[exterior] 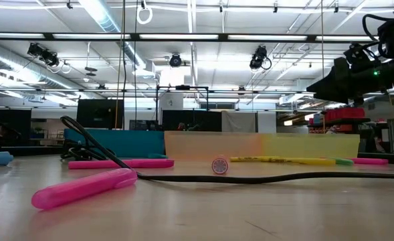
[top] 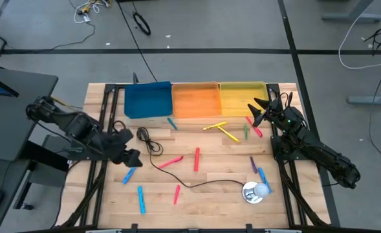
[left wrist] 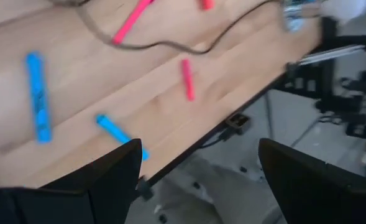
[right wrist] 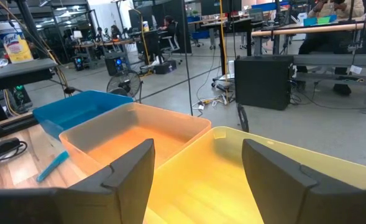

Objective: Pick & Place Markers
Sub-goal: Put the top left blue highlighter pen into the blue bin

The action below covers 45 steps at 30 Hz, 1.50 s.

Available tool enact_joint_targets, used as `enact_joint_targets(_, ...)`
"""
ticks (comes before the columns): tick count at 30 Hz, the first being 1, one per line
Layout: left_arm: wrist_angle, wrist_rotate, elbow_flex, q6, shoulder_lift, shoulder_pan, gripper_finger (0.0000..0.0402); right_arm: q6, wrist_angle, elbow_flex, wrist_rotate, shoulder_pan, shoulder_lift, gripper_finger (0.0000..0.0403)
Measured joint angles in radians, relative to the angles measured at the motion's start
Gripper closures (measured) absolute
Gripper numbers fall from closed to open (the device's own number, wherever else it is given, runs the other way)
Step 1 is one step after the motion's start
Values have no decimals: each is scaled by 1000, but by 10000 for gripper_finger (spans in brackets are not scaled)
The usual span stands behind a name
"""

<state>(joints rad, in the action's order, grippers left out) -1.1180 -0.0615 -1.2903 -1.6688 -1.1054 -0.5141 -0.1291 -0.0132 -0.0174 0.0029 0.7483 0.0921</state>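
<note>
Markers lie scattered on the wooden table [top: 209, 210]: blue ones [top: 129, 175] [top: 141, 199] near the left, red ones [top: 177, 193] [top: 196, 159] in the middle, yellow ones [top: 215, 126] and a green one [top: 245, 133] by the trays, and a purple one [top: 253, 164] at the right. My left gripper [top: 129, 146] hangs open above the table's left side, just beyond the nearest blue marker [left wrist: 117, 132], touching nothing. My right gripper [top: 259, 110] stands open and level over the yellow tray's [right wrist: 282, 180] near right corner.
Blue [top: 148, 100], orange [top: 195, 100] and yellow [top: 242, 96] trays line the far edge. A thin black cable [top: 177, 178] runs from the left middle to a round silver-white object [top: 255, 191] at the near right. The near edge is bare wood.
</note>
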Motion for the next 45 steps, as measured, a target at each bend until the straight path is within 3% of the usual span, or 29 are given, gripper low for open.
enact_joint_targets(14,-232,23,0,-152,-20,-103,71,0,0,0,0,0,0,158)
enact_joint_targets(23,-347,82,0,-147,-20,-114,71,0,0,0,0,0,0,158)
enact_joint_targets(32,-358,109,4,-153,-27,-113,71,0,0,0,0,0,0,158)
enact_joint_targets(45,-408,82,10,-118,-132,-111,71,0,0,0,0,0,0,158)
